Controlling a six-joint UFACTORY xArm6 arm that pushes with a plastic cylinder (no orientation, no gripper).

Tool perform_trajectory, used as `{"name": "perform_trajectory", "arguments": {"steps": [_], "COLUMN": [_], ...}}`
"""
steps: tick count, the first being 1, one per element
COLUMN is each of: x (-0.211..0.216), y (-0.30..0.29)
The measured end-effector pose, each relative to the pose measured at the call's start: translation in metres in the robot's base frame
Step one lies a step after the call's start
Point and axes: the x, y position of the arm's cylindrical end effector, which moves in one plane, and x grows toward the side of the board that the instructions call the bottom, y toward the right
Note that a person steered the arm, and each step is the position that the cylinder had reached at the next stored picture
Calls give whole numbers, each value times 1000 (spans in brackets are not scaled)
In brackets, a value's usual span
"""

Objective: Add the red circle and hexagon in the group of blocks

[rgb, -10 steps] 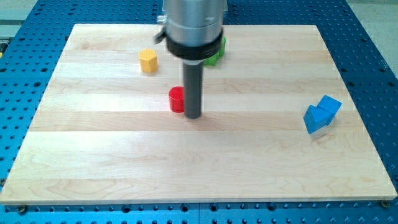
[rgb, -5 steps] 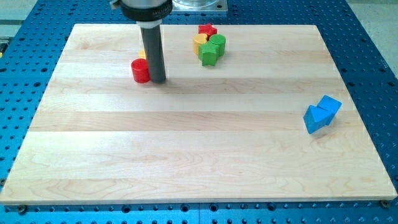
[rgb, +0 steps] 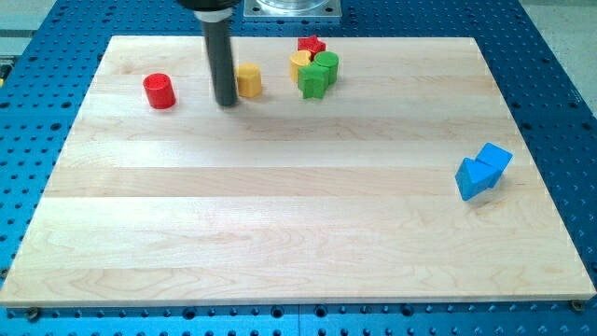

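Note:
The red circle block (rgb: 159,91) stands alone near the view's top left of the wooden board. The yellow hexagon block (rgb: 248,80) sits to its right. My tip (rgb: 226,103) rests on the board just left of the hexagon, touching or nearly touching it, and well right of the red circle. The group of blocks stands further right near the top edge: a red block (rgb: 310,45), a yellow block (rgb: 298,63) and two green blocks (rgb: 317,77).
Two blue blocks (rgb: 482,170) lie together near the board's right edge. The board (rgb: 298,233) lies on a blue perforated table.
The red circle was pushed up and left across the board and is now left behind. The rod moved right of it. The yellow hexagon now sits further right, toward the group.

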Motion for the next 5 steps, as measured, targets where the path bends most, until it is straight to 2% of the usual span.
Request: {"name": "perform_trajectory", "arguments": {"steps": [1,2,5], "x": [-23,-23,-16], "y": [14,55,73]}}
